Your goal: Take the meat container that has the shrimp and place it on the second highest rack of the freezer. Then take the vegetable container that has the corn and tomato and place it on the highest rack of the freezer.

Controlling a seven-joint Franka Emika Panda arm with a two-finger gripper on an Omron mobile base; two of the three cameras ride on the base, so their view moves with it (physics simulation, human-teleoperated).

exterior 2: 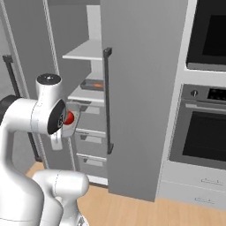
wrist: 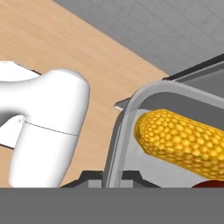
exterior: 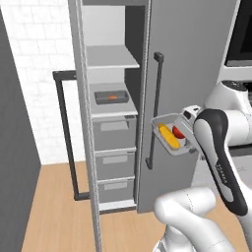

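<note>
Grey freezer [exterior: 197,59] standing open, highest rack [exterior: 112,58] bare; meat container [exterior: 111,97] with shrimp [exterior: 113,97] already on the rack below. Light grey vegetable container [exterior: 166,125], carrying corn [exterior: 169,136] and tomato [exterior: 178,132], pinched at its rim by the claw [exterior: 191,117]. Best lifted level, clearing the door edge, then slid flat onto that top rack. No readable writing or labels.
</note>
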